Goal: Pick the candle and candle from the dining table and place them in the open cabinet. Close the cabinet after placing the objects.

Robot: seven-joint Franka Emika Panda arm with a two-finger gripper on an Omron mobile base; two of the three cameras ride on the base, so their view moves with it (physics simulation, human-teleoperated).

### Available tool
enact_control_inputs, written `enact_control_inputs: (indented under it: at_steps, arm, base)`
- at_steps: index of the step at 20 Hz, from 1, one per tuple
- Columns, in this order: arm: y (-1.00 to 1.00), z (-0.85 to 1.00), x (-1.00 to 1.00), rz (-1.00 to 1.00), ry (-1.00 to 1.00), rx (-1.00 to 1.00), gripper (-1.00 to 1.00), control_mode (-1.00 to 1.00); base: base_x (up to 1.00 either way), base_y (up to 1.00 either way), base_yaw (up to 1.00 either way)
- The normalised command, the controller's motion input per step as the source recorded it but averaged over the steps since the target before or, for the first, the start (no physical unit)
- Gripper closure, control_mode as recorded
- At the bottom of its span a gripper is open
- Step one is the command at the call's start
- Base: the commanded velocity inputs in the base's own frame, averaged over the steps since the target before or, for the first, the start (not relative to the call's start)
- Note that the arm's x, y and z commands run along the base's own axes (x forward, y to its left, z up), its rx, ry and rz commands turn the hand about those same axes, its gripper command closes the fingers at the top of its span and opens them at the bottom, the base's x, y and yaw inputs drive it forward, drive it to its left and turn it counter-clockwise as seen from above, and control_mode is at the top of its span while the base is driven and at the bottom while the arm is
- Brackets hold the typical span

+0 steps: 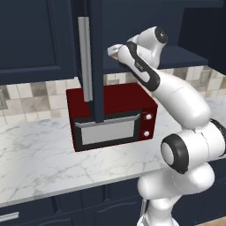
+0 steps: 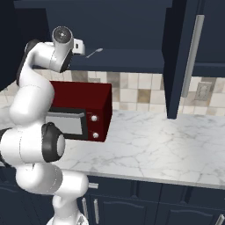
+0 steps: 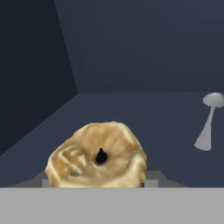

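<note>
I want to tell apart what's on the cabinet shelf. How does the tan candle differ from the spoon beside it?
The candle is golden-tan and matte; the spoon is pale silver-grey. The candle is squat and round with a dark wick in its middle, while the spoon is slim, with a small bowl and a long handle. The candle sits right at the gripper, shut on it; the spoon lies apart, untouched. Both are inside the navy cabinet.

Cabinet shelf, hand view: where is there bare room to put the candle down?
Bare shelf floor lies ahead of the golden candle, between the left wall and the spoon. Crowded only at the right, by the spoon.
</note>
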Motion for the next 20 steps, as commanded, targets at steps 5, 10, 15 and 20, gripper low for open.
enact_control_inputs:
  at_steps: [5,10,15,20]
  arm:
    - [0.26,-0.16,0.42,0.00,0.00,-0.06,1.00,-1.00]
    - [0.21,-0.21,0.40,0.00,0.00,-0.09,1.00,-1.00]
    - [0.06,-0.17,0.34,0.00,0.00,-0.06,1.00,-1.00]
    - [0.05,-0.15,0.36,0.00,0.00,-0.04,1.00,-1.00]
  base:
    - [0.00,0.00,0.00]
    - [0.00,0.00,0.00]
    - [0.00,0.00,0.00]
    - [0.00,0.00,0.00]
